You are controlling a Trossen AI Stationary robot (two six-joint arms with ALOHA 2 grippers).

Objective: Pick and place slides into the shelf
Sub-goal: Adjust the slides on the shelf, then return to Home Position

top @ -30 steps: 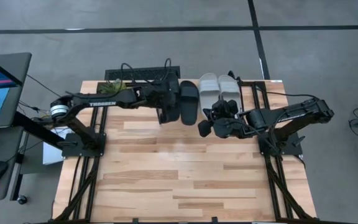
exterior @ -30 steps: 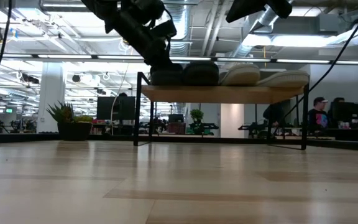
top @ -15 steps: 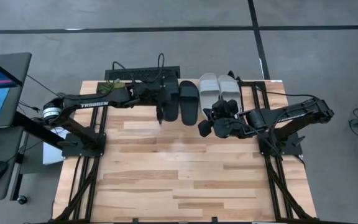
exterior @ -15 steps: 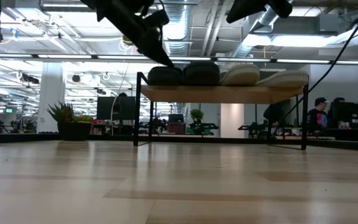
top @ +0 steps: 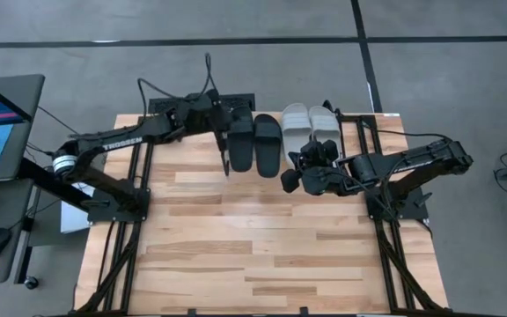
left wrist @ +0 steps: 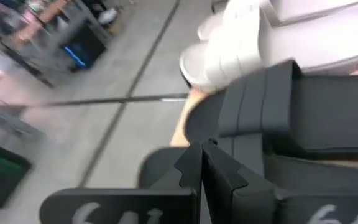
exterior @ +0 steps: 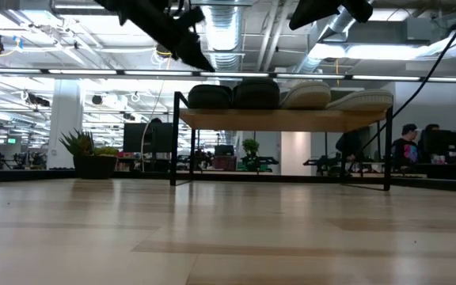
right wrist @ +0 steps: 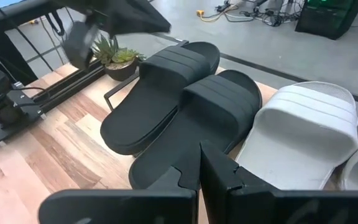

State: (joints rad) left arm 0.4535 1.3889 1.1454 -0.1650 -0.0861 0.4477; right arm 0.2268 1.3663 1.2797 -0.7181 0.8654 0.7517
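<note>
Across the far half of the wooden table (top: 253, 238) stands the shelf (exterior: 283, 119), its light plank top on thin black legs, sitting at twelve o'clock on the tabletop as seen from above. On that plank all four slides lie side by side in one row, toes pointing outward from the robot: two black slides (top: 268, 143) toward the nine o'clock end, two light grey slides (top: 310, 123) toward the three o'clock end. From table height they show as two dark humps and two pale ones, touching shoulder to shoulder along the top of the rack.

Now the arms. The left arm reaches in from nine o'clock, and the left gripper (top: 225, 164) hangs just beside the outermost black slide, at its nine o'clock edge, fingers pressed together and carrying nothing. The right arm comes in from three o'clock; the right gripper (top: 289, 182) hovers near the six o'clock ends of the grey pair, clenched tight and empty too. Its wrist camera looks over the closed fingers (right wrist: 216, 171) at the black pair and one grey slide lying flat.

A small potted plant (right wrist: 112, 57) sits at the shelf's nine o'clock end.
</note>
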